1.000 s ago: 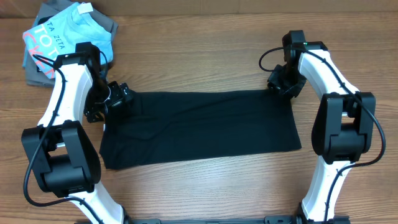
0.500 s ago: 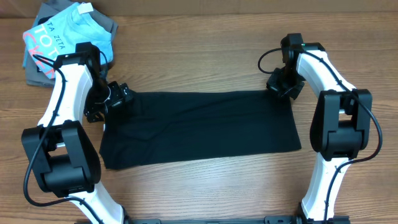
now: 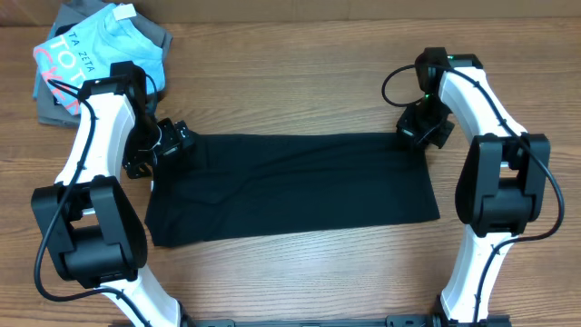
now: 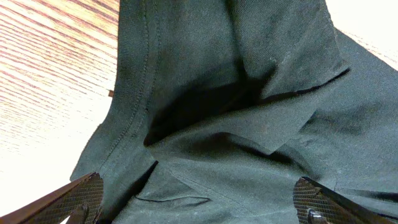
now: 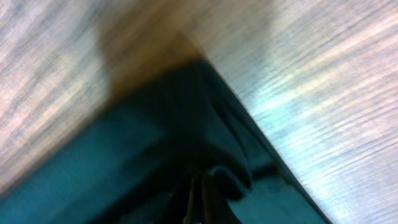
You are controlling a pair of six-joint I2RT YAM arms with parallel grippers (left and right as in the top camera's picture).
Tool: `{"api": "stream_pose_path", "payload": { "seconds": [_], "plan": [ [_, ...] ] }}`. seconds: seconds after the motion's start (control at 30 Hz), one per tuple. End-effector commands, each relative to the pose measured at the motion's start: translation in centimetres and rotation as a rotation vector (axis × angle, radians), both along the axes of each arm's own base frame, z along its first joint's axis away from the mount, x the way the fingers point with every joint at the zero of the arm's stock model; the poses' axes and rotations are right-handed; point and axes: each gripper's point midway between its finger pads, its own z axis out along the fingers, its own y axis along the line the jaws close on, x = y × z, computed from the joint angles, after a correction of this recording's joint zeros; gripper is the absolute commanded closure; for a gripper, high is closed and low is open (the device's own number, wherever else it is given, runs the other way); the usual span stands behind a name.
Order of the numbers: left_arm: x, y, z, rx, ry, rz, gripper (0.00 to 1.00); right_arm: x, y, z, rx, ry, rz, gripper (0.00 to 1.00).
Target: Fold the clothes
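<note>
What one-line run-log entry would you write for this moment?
black shirt: flat band on table | left gripper: open, at shirt's left end | right gripper: shut on shirt's far right corner | blue tee: far-left pile

Black shirt (image 3: 290, 186): one. Light blue tee (image 3: 86, 50): one. Grey garments (image 3: 159, 36) under tee: at least one, exact count unclear. Robot arms: two, left arm (image 3: 95, 136), right arm (image 3: 481, 100). Wooden table (image 3: 290, 91): one.

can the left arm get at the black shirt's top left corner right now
Probably yes: the open left gripper hangs right over that corner of the black shirt, with nothing between.
</note>
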Motion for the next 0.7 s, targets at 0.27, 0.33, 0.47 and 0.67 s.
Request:
{"api": "stream_pose_path", "payload": {
  "seconds": [0.27,0.33,0.47,0.67],
  "plan": [
    [0.3,0.4,0.8,0.026,-0.025,-0.024,0.0,-3.9,-1.2,3.8,-0.052,0.124,0.041,0.96],
    [0.3,0.4,0.8,0.026,-0.026,-0.024,0.0,-5.1,-1.5,4.1,-0.067,0.173,0.051,0.9],
    [0.3,0.4,0.8,0.025,-0.024,-0.024,0.0,-6.8,-1.6,4.8,-0.067,0.25,0.065,0.2],
    [0.6,-0.6,1.1,-0.03,-0.042,-0.03,0.13,-6.7,-1.7,4.7,-0.077,0.243,0.067,0.0]
  ]
}}
